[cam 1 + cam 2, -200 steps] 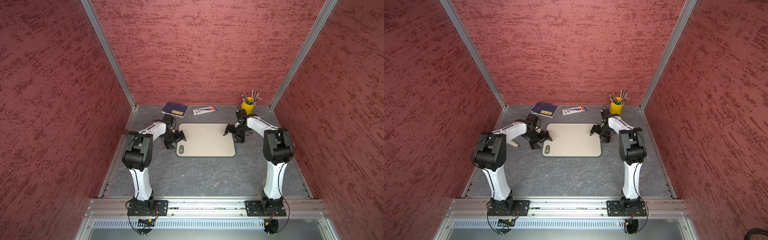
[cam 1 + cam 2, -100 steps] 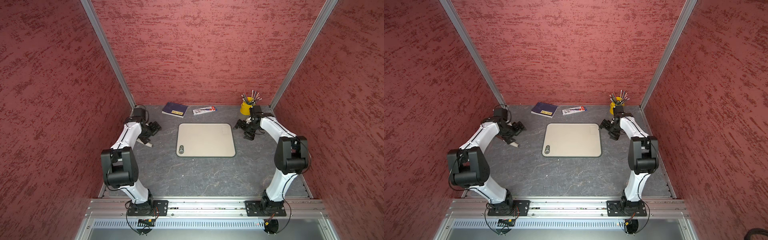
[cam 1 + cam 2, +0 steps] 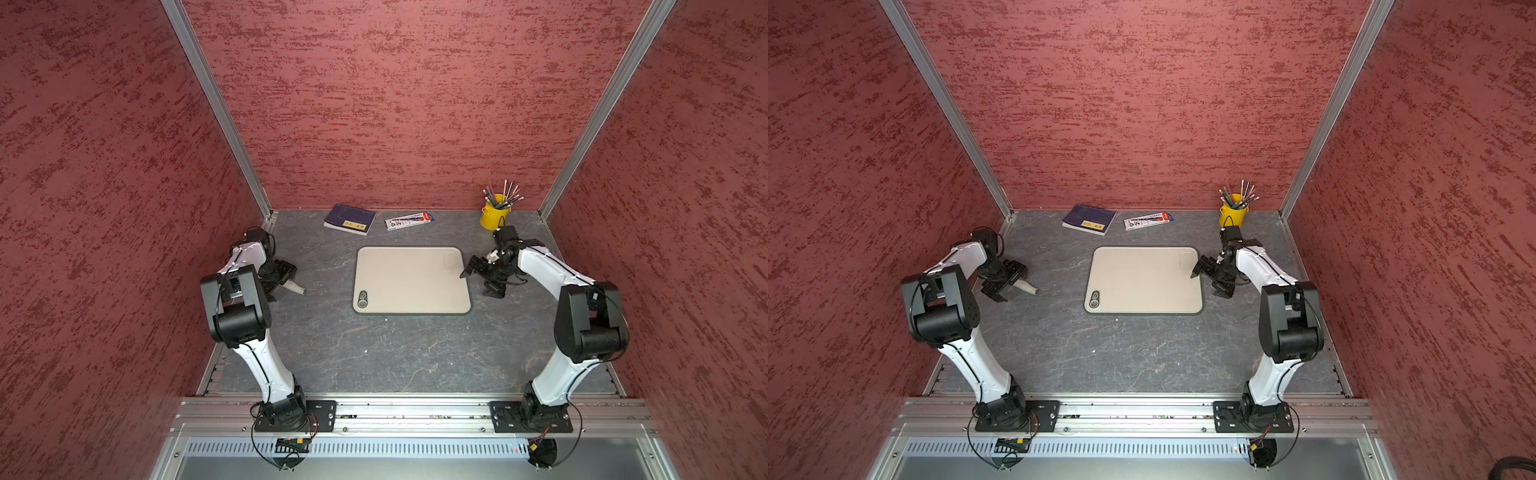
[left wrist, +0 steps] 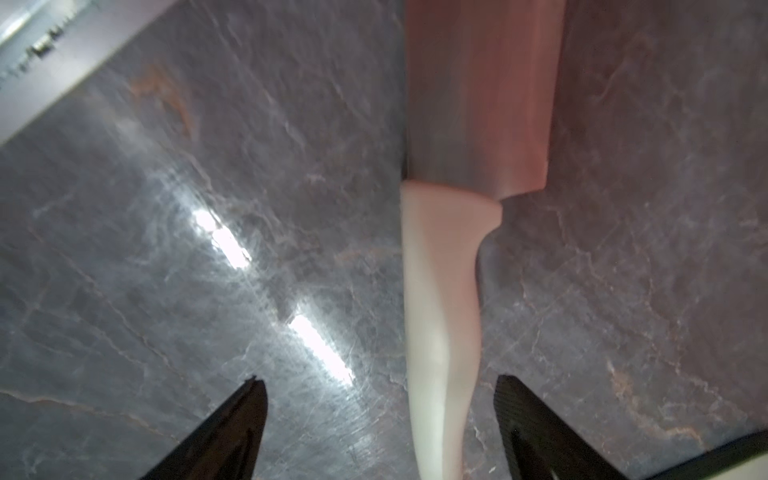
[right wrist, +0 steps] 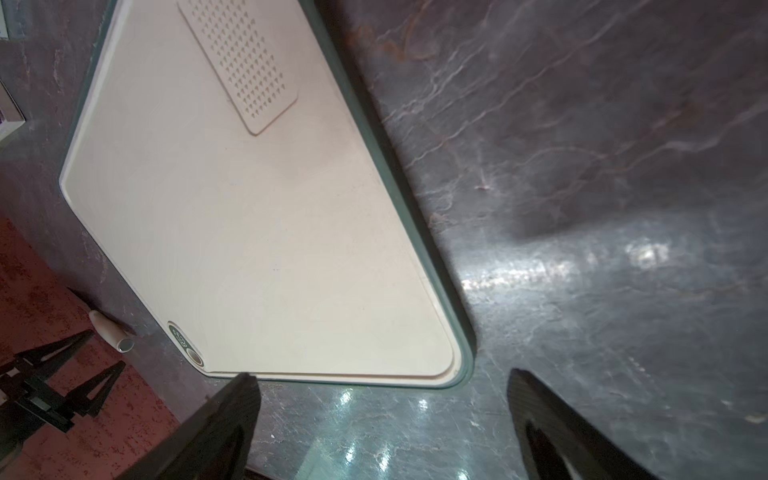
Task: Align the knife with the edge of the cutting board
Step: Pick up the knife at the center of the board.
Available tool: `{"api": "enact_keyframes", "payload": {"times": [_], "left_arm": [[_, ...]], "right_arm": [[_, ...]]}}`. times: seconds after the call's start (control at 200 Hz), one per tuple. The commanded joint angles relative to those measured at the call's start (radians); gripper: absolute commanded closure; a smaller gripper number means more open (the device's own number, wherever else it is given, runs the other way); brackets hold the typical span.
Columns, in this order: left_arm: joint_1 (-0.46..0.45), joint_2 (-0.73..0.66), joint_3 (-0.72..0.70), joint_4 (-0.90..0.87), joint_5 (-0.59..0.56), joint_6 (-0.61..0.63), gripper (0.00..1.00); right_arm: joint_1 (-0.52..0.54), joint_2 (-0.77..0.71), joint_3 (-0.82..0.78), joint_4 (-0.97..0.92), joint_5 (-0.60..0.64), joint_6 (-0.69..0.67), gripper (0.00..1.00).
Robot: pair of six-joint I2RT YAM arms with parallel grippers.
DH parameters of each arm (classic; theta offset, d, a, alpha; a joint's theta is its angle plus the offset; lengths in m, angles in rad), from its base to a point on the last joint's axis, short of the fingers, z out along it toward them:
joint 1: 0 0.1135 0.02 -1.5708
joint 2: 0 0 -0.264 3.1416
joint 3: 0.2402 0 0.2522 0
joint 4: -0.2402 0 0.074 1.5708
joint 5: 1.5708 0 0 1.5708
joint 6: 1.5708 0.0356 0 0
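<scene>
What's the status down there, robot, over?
Left gripper open astride knife handle. Right gripper open by cutting board. Knife on table, apart from board. Nothing between them.

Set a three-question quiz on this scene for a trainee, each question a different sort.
1. True or false: the knife lies on the cutting board.
2. Fill in: the knife's cream handle lies between the open fingers of the ___ gripper.
3. Which of these is nearest the right gripper? A yellow cup of brushes; B blue book; C knife.
Key: 1 false; 2 left, the left gripper; 3 A.
</scene>
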Motion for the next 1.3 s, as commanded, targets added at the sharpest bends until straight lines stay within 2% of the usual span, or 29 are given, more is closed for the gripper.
{"api": "enact_keyframes", "payload": {"times": [0.0,0.27,0.576,0.696,0.776,0.856,0.932,1.112,1.292], "left_arm": [[-0.001,0.055,0.065,-0.014,-0.049,-0.022,0.11],[-0.053,0.160,0.160,-0.041,-0.093,-0.040,0.13],[-0.097,0.214,0.133,-0.058,-0.120,-0.056,0.19],[-0.098,0.198,0.090,-0.045,-0.122,-0.056,0.32],[-0.099,0.180,0.066,-0.033,-0.123,-0.052,0.44],[-0.098,0.167,0.054,-0.016,-0.102,-0.026,0.79],[-0.101,0.153,0.046,-0.005,-0.065,-0.002,1.00],[-0.159,0.041,-0.025,0.029,-0.069,0.022,1.00],[-0.280,-0.110,-0.081,0.034,-0.073,0.083,1.00]], "right_arm": [[0.016,-0.031,-0.019,-0.035,-0.015,0.001,0.02],[0.035,-0.022,-0.001,-0.086,-0.008,-0.008,0.02],[0.048,-0.002,0.046,-0.115,-0.009,-0.006,0.02],[0.048,-0.002,0.046,-0.111,-0.014,-0.002,0.02],[0.049,-0.004,0.046,-0.109,-0.014,-0.001,0.02],[0.049,-0.006,0.042,-0.106,-0.017,0.001,0.02],[0.050,-0.014,0.038,-0.100,-0.014,0.003,0.02],[0.051,-0.025,0.011,-0.077,-0.008,0.013,0.02],[0.049,-0.042,-0.024,-0.056,0.002,0.023,0.02]]}}
